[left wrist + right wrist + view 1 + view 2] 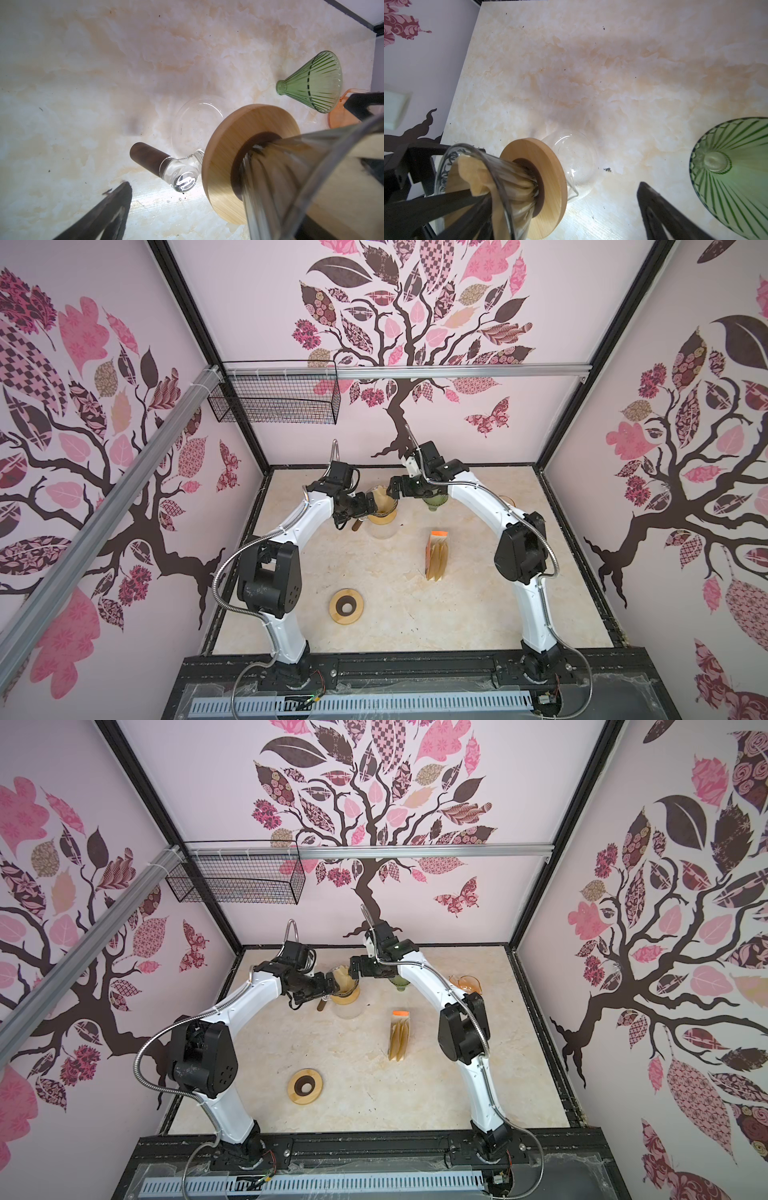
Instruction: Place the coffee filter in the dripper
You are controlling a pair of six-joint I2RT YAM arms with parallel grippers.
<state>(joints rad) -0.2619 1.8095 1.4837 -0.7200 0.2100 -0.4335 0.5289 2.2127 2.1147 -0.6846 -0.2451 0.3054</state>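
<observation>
We find the tan paper coffee filter inside the clear glass cone dripper. Left tool gapes wide at its 9 o'clock; right tool, equally wide, at 2 o'clock, reaching inside the rim.

Here's a robotics lab test booth: black metal frame posts, walls papered with pink-and-brown tree prints, white robot arms bolted to a black slotted base rail beside a cream marble-look tabletop.
</observation>
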